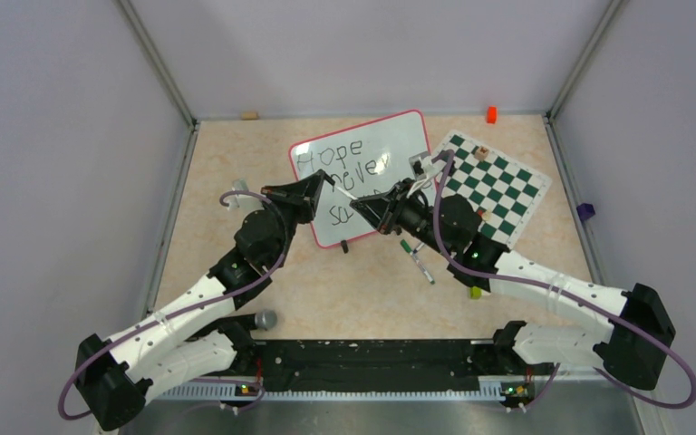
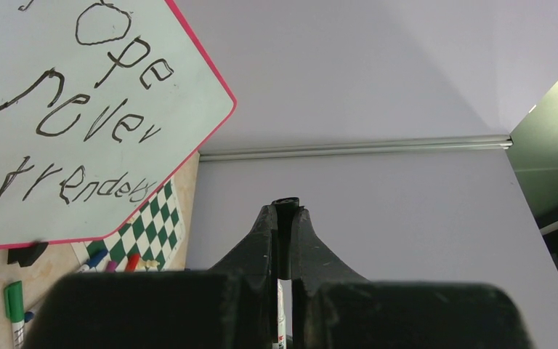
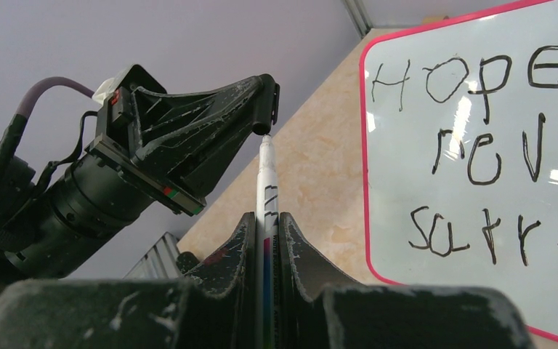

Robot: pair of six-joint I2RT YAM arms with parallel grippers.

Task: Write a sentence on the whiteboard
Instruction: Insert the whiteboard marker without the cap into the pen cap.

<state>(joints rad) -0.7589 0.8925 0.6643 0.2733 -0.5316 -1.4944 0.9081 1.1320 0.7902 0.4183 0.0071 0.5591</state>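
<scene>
Two arms meet over near edge of whiteboard (image 1: 399, 136). Right gripper (image 3: 265, 218) clamped on marker (image 3: 267, 174), tip pointing at left gripper (image 3: 265, 102). Left gripper pinched tight on small black cap (image 2: 286, 203), right at marker tip, likely to put cap back on. Sentence (image 1: 340, 163) looks done, three lines. Whiteboard stands propped up toward far edge of table, chess mat (image 1: 498, 181) just beside its right side.
</scene>
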